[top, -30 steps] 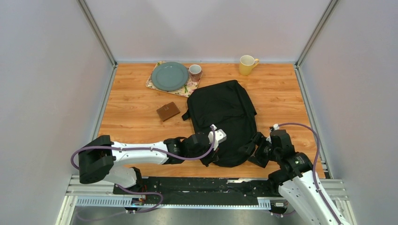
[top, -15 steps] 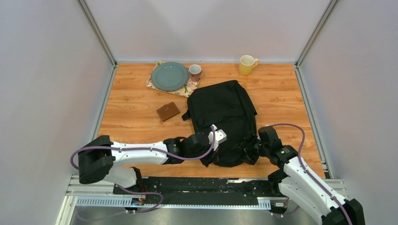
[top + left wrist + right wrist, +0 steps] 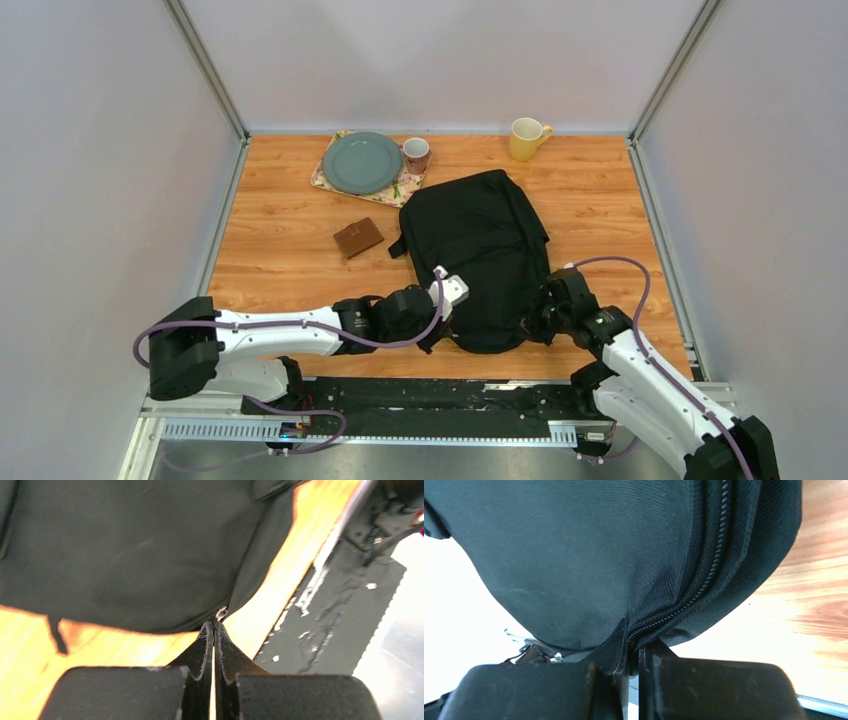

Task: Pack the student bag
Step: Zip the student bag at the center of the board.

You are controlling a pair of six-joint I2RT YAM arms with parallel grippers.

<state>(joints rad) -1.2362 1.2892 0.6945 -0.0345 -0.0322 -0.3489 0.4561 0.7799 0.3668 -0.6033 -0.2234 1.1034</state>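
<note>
bag point(image 3: 485, 250): flat on surface point(image 3: 290, 250), centre toward 5 o'clock
left jaws: together at bag's 7 o'clock edge, metal pull point(image 3: 220, 613) at tips
right jaws: clamped on bag fabric by zip point(image 3: 704, 580), 5 o'clock

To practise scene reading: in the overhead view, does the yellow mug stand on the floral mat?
No, the yellow mug stands on bare tabletop, apart from the floral mat.

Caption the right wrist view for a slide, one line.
Right gripper shut on the student bag at its fabric edge beside the zipper, wooden table behind.
</note>
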